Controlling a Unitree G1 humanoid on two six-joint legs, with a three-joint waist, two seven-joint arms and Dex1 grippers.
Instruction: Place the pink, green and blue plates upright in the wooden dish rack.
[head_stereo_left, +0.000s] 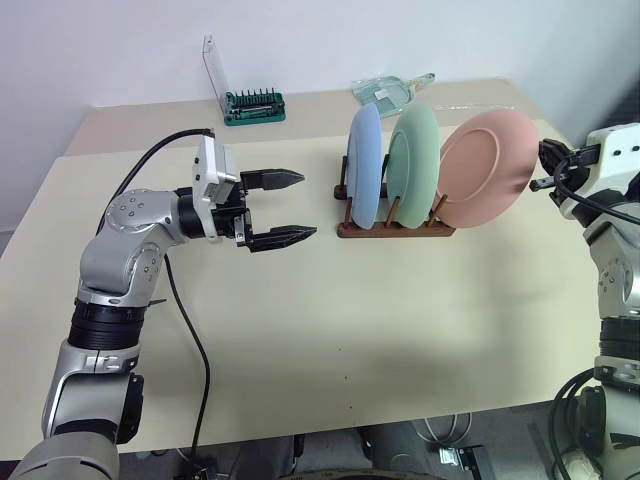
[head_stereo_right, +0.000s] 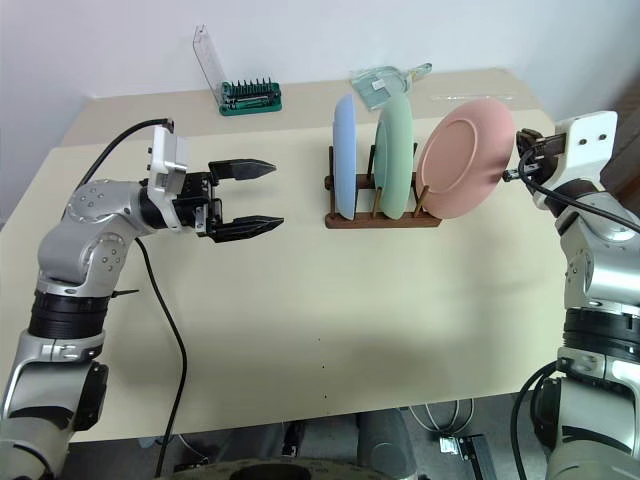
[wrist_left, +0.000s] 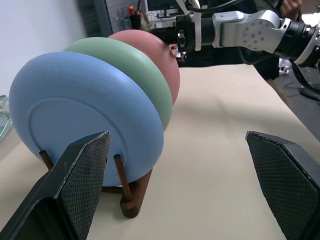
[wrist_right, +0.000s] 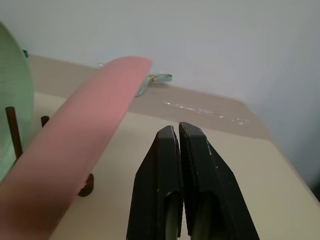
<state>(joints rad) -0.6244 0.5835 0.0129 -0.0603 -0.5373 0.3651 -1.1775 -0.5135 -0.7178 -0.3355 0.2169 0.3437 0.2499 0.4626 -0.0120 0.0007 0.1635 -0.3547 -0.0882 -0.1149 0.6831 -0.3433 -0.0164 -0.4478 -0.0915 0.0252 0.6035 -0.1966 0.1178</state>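
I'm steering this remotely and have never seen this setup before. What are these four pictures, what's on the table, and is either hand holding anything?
It is a two-armed humanoid robot at a beige table. Two pictures come from its head, looking down; the other two come from a camera on each wrist. On the table stands a wooden dish rack with the blue plate, green plate and pink plate in it; the pink one leans toward the right hand. At the back are a green bit holder and a clear scoop-like item. The left hand is open and empty. The right hand is shut beside the pink plate, holding nothing.
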